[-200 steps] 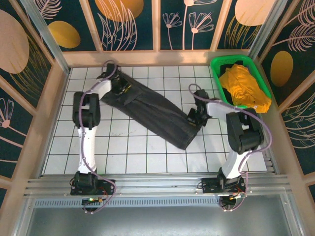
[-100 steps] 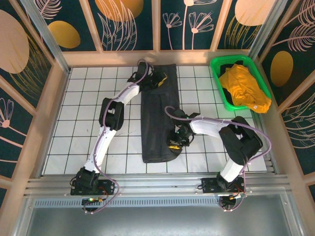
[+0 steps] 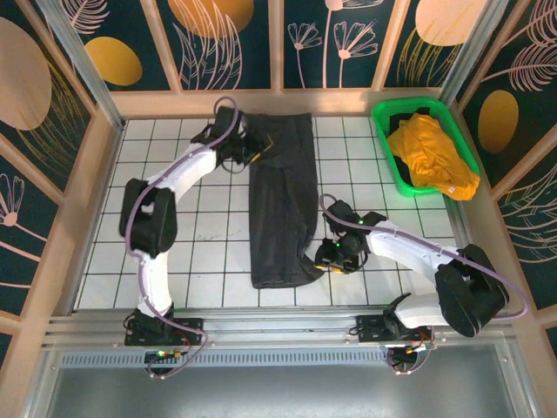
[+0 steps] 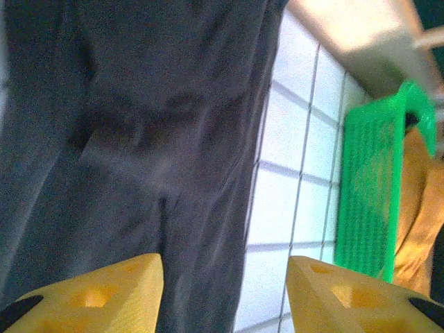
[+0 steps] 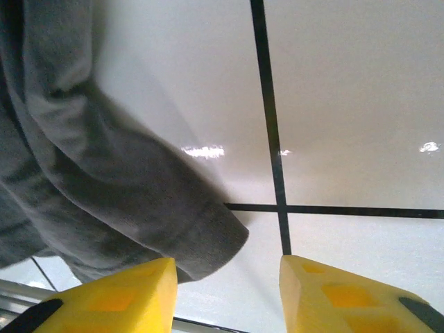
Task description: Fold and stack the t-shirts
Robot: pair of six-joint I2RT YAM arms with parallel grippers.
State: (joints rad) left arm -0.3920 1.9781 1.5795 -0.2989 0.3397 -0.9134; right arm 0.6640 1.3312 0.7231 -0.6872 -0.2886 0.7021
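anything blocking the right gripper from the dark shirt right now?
Nothing visible. The right gripper sits open at the near right edge of the dark shirt. In its wrist view the hem lies right beside it, with bare white tile between the jaws.

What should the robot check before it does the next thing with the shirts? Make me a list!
1. Left claw open and empty: ok.
2. Right claw open and empty: ok.
3. Dark t-shirt lying flat on the table: ok.
4. Dark t-shirt folded short enough to stack: not ok, it is one long strip.
5. Orange t-shirt out of the green basket: not ok, bunched inside it.
6. Hidden layers of the dark t-shirt lined up: cannot tell.
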